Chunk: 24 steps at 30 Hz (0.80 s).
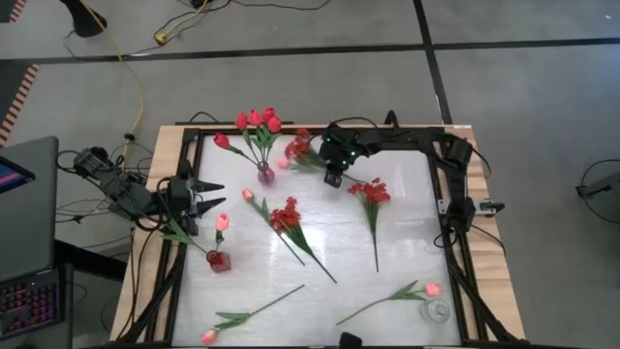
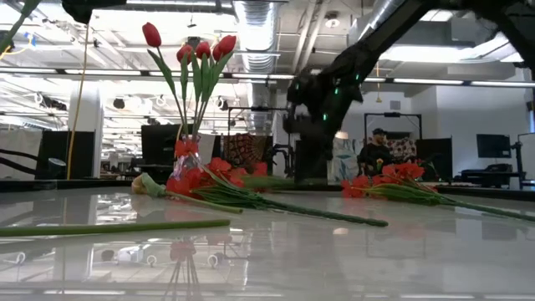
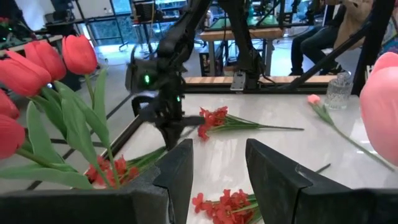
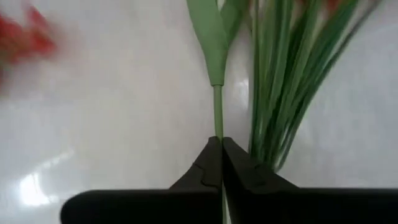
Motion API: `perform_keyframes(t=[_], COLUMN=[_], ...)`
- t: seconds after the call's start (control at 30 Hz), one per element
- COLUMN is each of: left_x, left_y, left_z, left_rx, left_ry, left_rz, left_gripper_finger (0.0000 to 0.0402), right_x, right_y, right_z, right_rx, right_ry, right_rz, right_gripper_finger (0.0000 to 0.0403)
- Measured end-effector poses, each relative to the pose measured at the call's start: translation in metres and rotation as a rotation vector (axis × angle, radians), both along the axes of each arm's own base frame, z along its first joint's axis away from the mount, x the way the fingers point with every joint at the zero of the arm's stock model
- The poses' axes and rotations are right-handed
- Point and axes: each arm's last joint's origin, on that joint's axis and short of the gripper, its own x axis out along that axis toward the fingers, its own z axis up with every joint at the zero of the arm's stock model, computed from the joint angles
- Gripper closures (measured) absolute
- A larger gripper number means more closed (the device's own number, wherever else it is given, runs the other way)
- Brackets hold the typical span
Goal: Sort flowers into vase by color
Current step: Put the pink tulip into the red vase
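Top centre in the high view, the right gripper (image 4: 221,163) pinches a thin green stem (image 4: 217,112) beside a red blossom spray (image 1: 301,147); the left gripper (image 1: 207,194), fingers apart, waits mid-left.

The scene was brightly and evenly lit by long ceiling lights (image 2: 251,21) in the room behind. The glossy white desk (image 1: 387,262) threw back glare and mirrored the flower stems in the low view. In the right wrist view a red blossom (image 4: 28,37) was smeared out of focus. In the left wrist view a near pink tulip (image 3: 380,112) was soft.
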Motion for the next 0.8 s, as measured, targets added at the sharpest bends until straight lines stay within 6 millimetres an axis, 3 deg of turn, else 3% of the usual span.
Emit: perform_keyframes(t=[0.23, 0.5, 0.8], left_x=[0.0, 0.001, 0.001], left_y=[0.0, -0.001, -0.002], left_z=[0.0, 0.002, 0.004], left_rx=[-0.027, -0.036, -0.072], left_ry=[-0.01, -0.026, -0.04], left_rz=[-0.006, -0.01, -0.054], left_gripper_finger=[0.0265, 0.0265, 0.0265], right_x=[-0.016, -0.033, -0.067], right_y=[0.004, 0.024, 0.054], right_z=[0.049, 0.105, 0.159], right_rx=[0.036, 0.04, -0.101], right_ry=[-0.092, -0.221, -0.259], right_rz=[-0.129, -0.196, -0.329], right_gripper_finger=[0.0383, 0.0385, 0.0383])
